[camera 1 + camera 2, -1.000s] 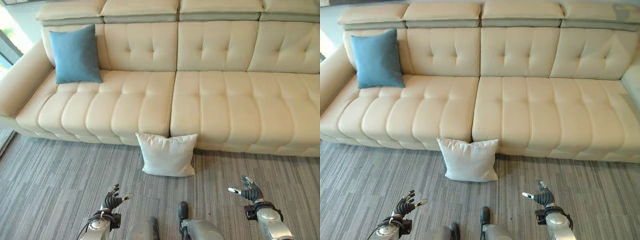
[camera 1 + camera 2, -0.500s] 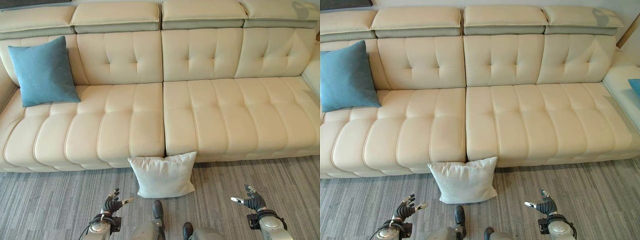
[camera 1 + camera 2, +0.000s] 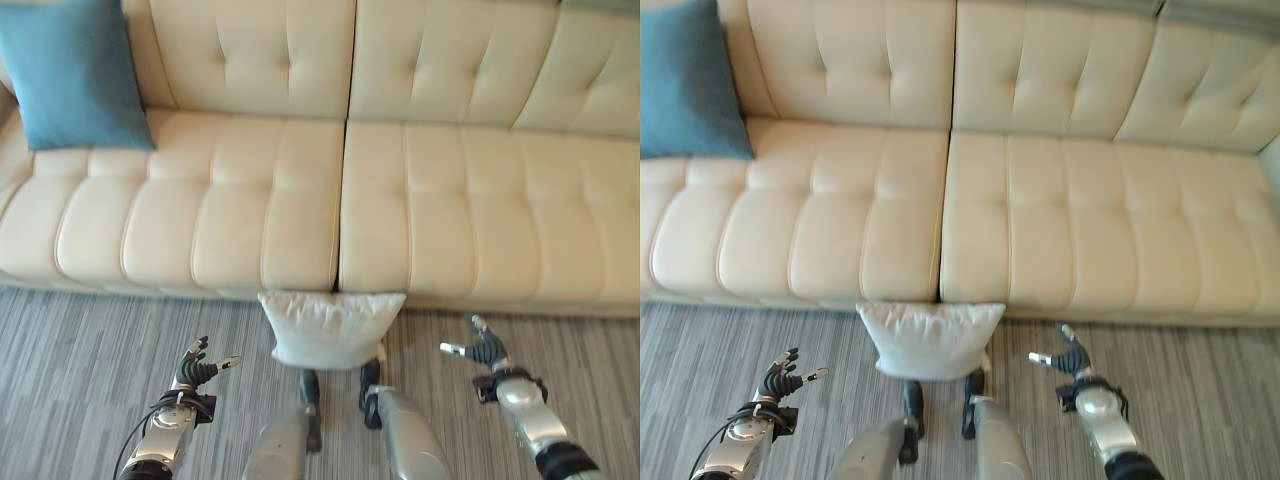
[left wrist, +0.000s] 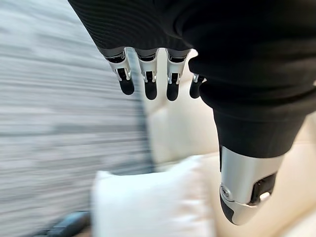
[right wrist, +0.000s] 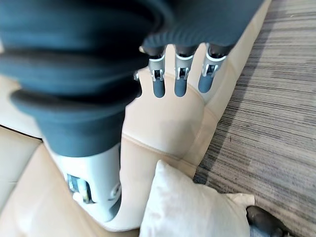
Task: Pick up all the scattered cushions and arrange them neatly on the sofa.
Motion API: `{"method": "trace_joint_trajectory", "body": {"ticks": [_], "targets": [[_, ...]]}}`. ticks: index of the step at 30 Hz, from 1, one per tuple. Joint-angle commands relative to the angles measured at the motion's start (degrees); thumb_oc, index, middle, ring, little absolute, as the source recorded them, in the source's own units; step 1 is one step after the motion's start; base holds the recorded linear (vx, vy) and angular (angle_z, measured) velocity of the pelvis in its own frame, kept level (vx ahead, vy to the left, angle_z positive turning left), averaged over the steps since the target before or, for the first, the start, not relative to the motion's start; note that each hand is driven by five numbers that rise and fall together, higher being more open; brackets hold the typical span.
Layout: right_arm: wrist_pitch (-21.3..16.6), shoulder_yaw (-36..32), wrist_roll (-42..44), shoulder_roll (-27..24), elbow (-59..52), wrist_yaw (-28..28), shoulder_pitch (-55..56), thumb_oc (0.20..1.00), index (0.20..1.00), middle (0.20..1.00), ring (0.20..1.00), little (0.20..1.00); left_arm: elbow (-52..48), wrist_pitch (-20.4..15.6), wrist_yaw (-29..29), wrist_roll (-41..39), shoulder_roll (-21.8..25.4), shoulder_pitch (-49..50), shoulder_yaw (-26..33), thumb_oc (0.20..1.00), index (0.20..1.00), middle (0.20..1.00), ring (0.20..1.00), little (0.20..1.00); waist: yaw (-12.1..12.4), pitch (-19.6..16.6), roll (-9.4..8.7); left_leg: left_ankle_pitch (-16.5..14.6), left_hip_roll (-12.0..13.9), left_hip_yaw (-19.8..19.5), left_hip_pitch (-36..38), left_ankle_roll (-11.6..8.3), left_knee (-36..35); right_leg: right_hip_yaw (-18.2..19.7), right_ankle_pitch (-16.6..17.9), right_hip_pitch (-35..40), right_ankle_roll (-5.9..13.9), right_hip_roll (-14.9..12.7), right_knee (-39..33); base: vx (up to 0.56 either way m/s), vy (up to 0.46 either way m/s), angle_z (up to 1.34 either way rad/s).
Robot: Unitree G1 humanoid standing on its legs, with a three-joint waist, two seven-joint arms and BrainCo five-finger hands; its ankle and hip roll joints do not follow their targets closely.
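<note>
The white cushion [image 3: 330,327] leans on the floor against the sofa [image 3: 300,200] front, between the left hand [image 3: 195,366] and right hand [image 3: 480,350], both empty with relaxed fingers, apparently poised to flank it; the blue cushion [image 3: 72,72] already sits on the seat.

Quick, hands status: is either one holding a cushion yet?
Left hand: open, holding nothing.
Right hand: open, holding nothing.
White cushion lies on the floor against the sofa.
</note>
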Motion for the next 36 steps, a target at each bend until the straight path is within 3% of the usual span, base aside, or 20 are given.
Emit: {"method": "trace_joint_trajectory", "body": {"ticks": [1,2,8,11,14,16,17,21,22,23,24,26,27,30,36], "targets": [[-1.78,1.78,1.74,-2.28,0.82,-3.47,-0.81,1.000,1.000,1.000,1.000,1.000,0.41,-3.50,3.34,-4.43,1.24,-3.09,1.74,1.000,1.000,1.000,1.000,1.000,-0.80,-0.57,0.53,-3.31,0.19,-0.97,-4.28,-2.48,4.51,0.05,-5.01,0.54,1.66,-0.36,3.42,-0.03,-0.074,0.09],[-1.88,1.96,2.66,-2.48,2.03,-4.33,-2.50,1.000,1.000,1.000,1.000,1.000,0.95,-3.97,4.18,-5.91,1.50,-4.30,1.77,1.000,1.000,1.000,1.000,1.000,-0.72,0.37,0.68,-4.90,0.24,-1.32,-5.96,-2.82,5.96,0.53,-6.57,-1.27,1.94,-0.28,5.04,-0.05,-0.062,0.04],[-2.31,5.68,7.29,-3.80,8.54,-7.76,-16.87,1.000,1.000,1.000,1.000,1.000,4.65,-6.16,7.53,-12.94,3.56,-15.36,0.32,1.000,1.000,1.000,1.000,1.000,-1.46,4.10,0.97,-5.05,2.18,0.03,-21.77,-2.53,13.49,2.21,-6.24,-18.02,1.97,-0.33,12.68,-0.15,-0.037,-0.09],[-2.10,6.86,8.37,-4.58,10.00,-8.56,-21.51,1.000,1.000,1.000,1.000,1.000,4.69,-6.31,7.79,-13.59,5.60,-19.03,-0.16,1.000,1.000,1.000,1.000,1.000,-1.78,4.40,1.12,-5.31,2.69,0.11,-27.57,-2.35,16.40,2.93,-6.68,-23.64,1.70,-0.22,15.59,-0.12,0.005,-0.05],[-2.51,9.75,11.80,-4.99,13.65,-9.65,-32.18,1.000,1.000,1.000,1.000,1.000,5.90,-6.14,8.10,-14.13,9.08,-27.75,-3.51,1.000,1.000,1.000,1.000,1.000,-2.43,6.25,1.57,-5.96,3.69,-0.20,-39.05,-2.02,23.38,4.07,-7.26,-34.99,1.28,-0.30,22.88,-0.09,-0.003,-0.11],[-2.48,10.82,12.23,-4.78,14.06,-9.96,-34.72,1.000,1.000,1.000,1.000,1.000,6.22,-6.10,8.13,-14.13,9.39,-29.79,-4.47,1.000,1.000,1.000,1.000,1.000,-2.59,6.50,1.62,-6.12,3.86,-0.39,-41.03,-1.97,24.84,4.46,-7.51,-36.73,1.13,-0.27,23.93,-0.03,-0.006,-0.08],[-2.82,12.48,13.56,-3.83,14.56,-10.40,-39.10,1.000,1.000,1.000,1.000,1.000,5.99,-5.91,8.27,-14.33,9.94,-33.71,-6.52,1.000,1.000,1.000,1.000,1.000,-2.56,6.87,1.97,-6.52,3.93,-0.71,-45.14,-1.73,27.29,4.55,-7.97,-40.46,0.89,-0.28,26.23,-0.03,-0.011,-0.03],[-3.44,16.31,15.30,-0.15,14.50,-10.98,-46.06,1.000,1.000,1.000,1.000,1.000,8.44,-5.68,8.85,-15.97,9.41,-40.25,-9.48,1.000,1.000,1.000,1.000,1.000,-2.21,7.14,2.34,-6.95,3.87,-0.81,-49.03,-1.51,30.27,4.45,-8.53,-44.29,0.65,-0.17,29.27,-0.01,-0.002,-0.01],[-4.12,18.32,16.89,3.82,14.49,-11.13,-49.59,1.000,1.000,1.000,1.000,1.000,10.54,-5.54,9.27,-17.33,7.71,-44.34,-11.25,1.000,1.000,1.000,1.000,1.000,-1.85,7.00,2.63,-7.15,3.69,-0.83,-50.43,-1.31,31.20,4.31,-8.86,-45.73,0.46,-0.23,30.29,-0.01,-0.009,-0.05],[-4.64,19.52,17.79,6.05,14.18,-11.03,-51.11,0.492,0.492,0.492,0.492,0.492,11.52,-5.67,9.71,-17.87,6.80,-46.31,-11.99,1.000,1.000,1.000,1.000,1.000,-1.68,6.84,2.81,-7.13,3.53,-0.86,-50.74,-1.23,31.22,4.31,-9.00,-46.25,0.36,-0.13,30.77,0.00,-0.007,-0.05],[-4.99,20.15,18.17,7.65,13.88,-11.20,-51.83,0.200,0.200,0.200,0.200,0.200,11.40,-5.91,9.96,-17.97,5.99,-47.34,-12.31,0.200,0.200,0.200,0.200,0.200,-1.64,6.69,2.93,-7.12,3.30,-1.01,-50.89,-1.17,31.21,4.24,-9.04,-46.38,0.31,-0.22,30.77,0.00,0.000,0.00],[-5.68,20.78,18.48,9.79,13.23,-11.01,-51.81,0.200,0.200,0.200,0.200,0.200,11.35,-6.19,10.25,-17.74,4.95,-47.97,-12.95,0.200,0.200,0.200,0.200,0.200,-1.57,6.44,3.01,-7.00,3.09,-1.07,-50.65,-1.16,30.84,4.12,-9.07,-46.32,0.28,-0.26,30.73,-0.01,0.005,0.02],[-7.06,22.44,18.50,13.52,9.55,-10.37,-50.87,0.200,0.200,0.200,0.200,0.200,7.94,-7.55,10.66,-17.44,3.13,-47.83,-13.69,0.200,0.200,0.200,0.200,0.200,-1.30,5.63,3.34,-6.50,2.57,-1.24,-49.50,-1.16,29.27,3.94,-8.88,-45.31,0.17,-0.34,29.49,-0.02,0.013,0.04],[-8.14,22.41,18.62,14.91,5.88,-9.58,-48.72,0.200,0.200,0.200,0.200,0.200,2.28,-8.97,11.74,-16.46,1.92,-46.95,-13.88,0.200,0.200,0.200,0.200,0.200,-1.07,4.93,3.53,-5.55,2.19,-1.59,-46.96,-1.45,25.74,4.09,-8.25,-43.17,0.37,-0.45,26.96,-0.03,0.032,0.07],[-8.50,21.68,15.10,12.32,-3.15,-8.65,-42.50,0.200,0.200,0.200,0.200,0.200,-9.38,-10.74,12.64,-14.39,-0.50,-42.00,-12.86,0.200,0.200,0.200,0.200,0.200,-1.11,3.63,2.94,-3.53,1.34,-1.90,-38.57,-2.33,17.54,3.65,-6.16,-35.21,1.36,-0.51,19.29,-0.04,0.022,0.07]]}}
